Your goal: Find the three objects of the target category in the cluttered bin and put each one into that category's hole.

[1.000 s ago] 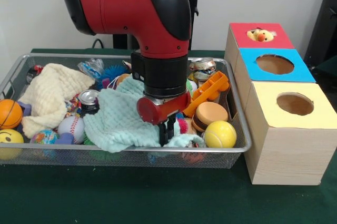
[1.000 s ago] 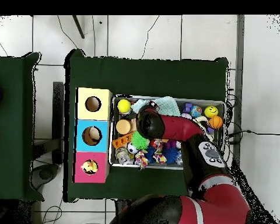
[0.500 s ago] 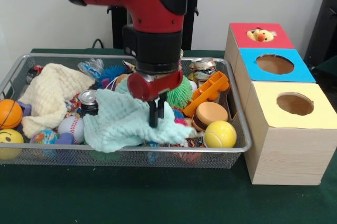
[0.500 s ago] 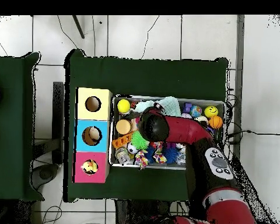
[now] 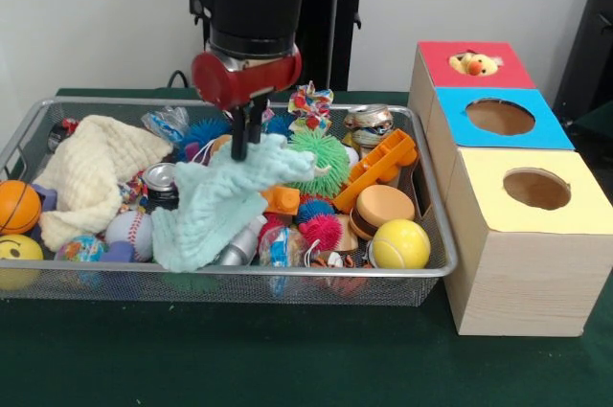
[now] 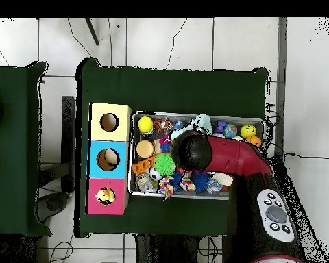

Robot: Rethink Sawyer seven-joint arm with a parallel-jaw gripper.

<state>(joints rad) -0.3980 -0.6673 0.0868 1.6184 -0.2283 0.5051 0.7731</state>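
In the front view the gripper (image 5: pixel 241 144) has its jaws closed on the top of a mint-green cloth (image 5: pixel 215 201), which hangs from it with its lower part draped over the clutter in the wire mesh bin (image 5: pixel 436 225). This view also shows what lies beside the cloth: a green spiky ball (image 5: pixel 321 163), an orange toy piece (image 5: pixel 383 166), a yellow ball (image 5: pixel 400 243), a cream cloth (image 5: pixel 91 172) at the left and a small basketball (image 5: pixel 17 206). The overhead view hides the gripper and most of the cloth under the red arm (image 6: pixel 225 156), but it shows the three boxes in a row just beside the bin: the yellow box (image 6: pixel 110 122), the blue box (image 6: pixel 108 159) and the red box (image 6: pixel 105 196), each with a hole. Compared with one second ago, the arm has risen and moved toward the bin's left side in the front view, and the cloth, which lay flat then, is now lifted, uncovering toys under it.
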